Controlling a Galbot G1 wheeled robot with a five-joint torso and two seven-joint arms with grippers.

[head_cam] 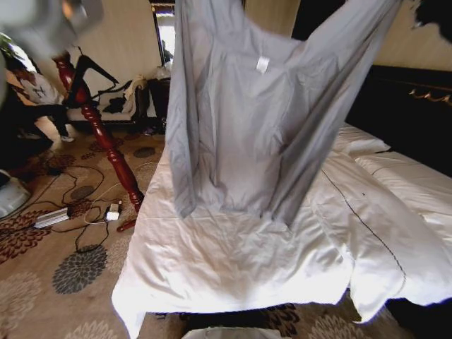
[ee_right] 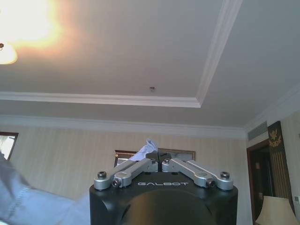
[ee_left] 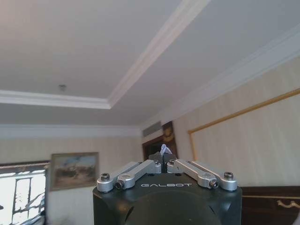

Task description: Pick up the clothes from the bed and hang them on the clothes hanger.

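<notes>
The clothes, a pale grey-blue shirt (head_cam: pixel 247 120), hang spread out in the air above the bed (head_cam: pixel 233 261), their lower edge just over the white duvet. Both top ends of the shirt run out past the upper edge of the head view. My left gripper (ee_left: pixel 164 162) points up at the ceiling and is shut, with a small tuft of the shirt (ee_left: pixel 164 149) poking out between its tips. My right gripper (ee_right: pixel 157 161) is also shut on a fold of the shirt (ee_right: pixel 148 146), and more fabric (ee_right: pixel 28 204) hangs beside it. A thin black clothes hanger (head_cam: pixel 97 69) sits by the wooden stand at the left.
A reddish-brown turned coat stand (head_cam: pixel 106 141) leans at the bed's left side. Cables and a power strip (head_cam: pixel 53 217) lie on the patterned carpet. A black headboard (head_cam: pixel 402 113) and white pillows (head_cam: pixel 360 141) are at the right. A bench with dark garments (head_cam: pixel 116 102) stands behind.
</notes>
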